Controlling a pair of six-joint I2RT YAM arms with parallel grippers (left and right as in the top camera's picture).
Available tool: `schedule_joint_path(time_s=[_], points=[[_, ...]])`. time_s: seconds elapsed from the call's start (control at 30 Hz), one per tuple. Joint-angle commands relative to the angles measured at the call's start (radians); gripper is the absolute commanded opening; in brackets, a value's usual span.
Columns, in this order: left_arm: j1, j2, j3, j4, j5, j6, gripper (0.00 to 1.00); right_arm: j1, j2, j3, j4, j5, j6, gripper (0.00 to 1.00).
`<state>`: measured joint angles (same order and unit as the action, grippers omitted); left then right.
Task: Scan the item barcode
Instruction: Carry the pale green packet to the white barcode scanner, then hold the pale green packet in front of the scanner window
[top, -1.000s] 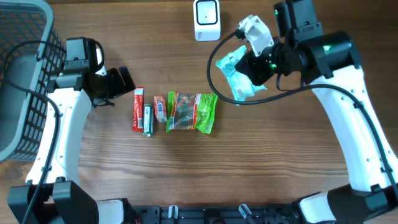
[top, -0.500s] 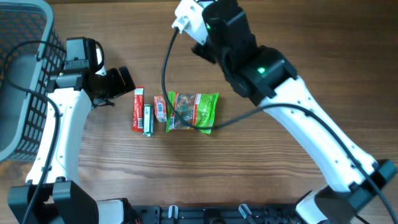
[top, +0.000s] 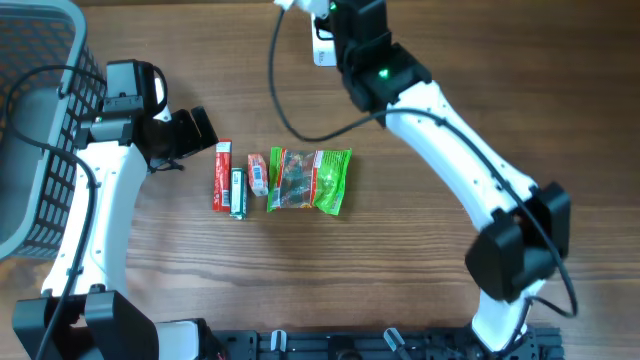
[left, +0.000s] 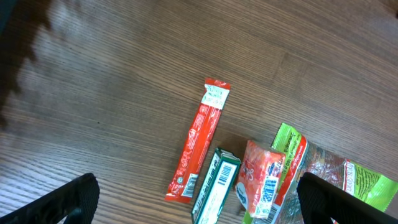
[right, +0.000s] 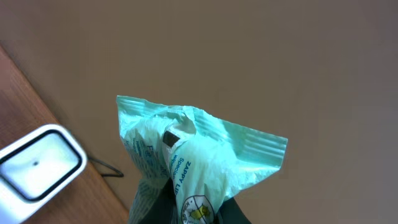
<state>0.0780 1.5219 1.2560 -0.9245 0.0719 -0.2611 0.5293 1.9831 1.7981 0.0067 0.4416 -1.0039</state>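
A wood-grain table (top: 420, 270) filled the overhead view, and a plain grey-brown background stood behind everything in the right wrist view.

The right claw (right: 193, 210) was pinched nearly shut on the lower end of a mint-green packet (right: 199, 155). The packet stood up from the fingers, with its crimped top edge uppermost and its film creased. Whether a barcode faced outward could not be told. Down and to the left of it in that view sat the white barcode scanner (right: 37, 167) on the table's edge, apart from the packet, with a thin black wire beside it. From overhead, the right arm reached across to the far edge of the table. Its wrist covered most of the scanner and hid the packet entirely.

The left claw (top: 203, 130) hung with its fingers spread fully apart and nothing between them. Just beyond it lay a row of goods. First came a red stick sachet (left: 199, 140), then a green-and-white carton (left: 214, 186) touching its lower end. Next were an orange pouch (left: 264, 180) and a green snack bag (top: 312, 180) overlapping that pouch. A grey mesh basket (top: 40, 130) stood at the table's far left corner.
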Motion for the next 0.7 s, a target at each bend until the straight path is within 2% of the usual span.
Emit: schedule_joint_path(time_s=[0.0, 0.17, 0.27, 0.47, 0.67], points=[[0.003, -0.002, 0.005, 0.003, -0.01, -0.008, 1.0, -0.06, 0.079, 0.025, 0.118, -0.078, 0.126, 0.04], [0.003, -0.002, 0.005, 0.003, -0.01, -0.009, 1.0, -0.068, 0.166, 0.078, 0.181, -0.145, 0.185, 0.04], [0.003, -0.002, 0.005, 0.003, -0.01, -0.008, 1.0, -0.071, 0.236, 0.145, 0.226, -0.17, 0.325, 0.04], [0.003, -0.002, 0.005, 0.003, -0.01, -0.008, 1.0, -0.067, 0.396, 0.146, 0.526, -0.074, 0.293, 0.04], [0.003, -0.002, 0.005, 0.003, -0.01, -0.008, 1.0, -0.047, 0.488, 0.146, 0.599, -0.021, 0.293, 0.04]])
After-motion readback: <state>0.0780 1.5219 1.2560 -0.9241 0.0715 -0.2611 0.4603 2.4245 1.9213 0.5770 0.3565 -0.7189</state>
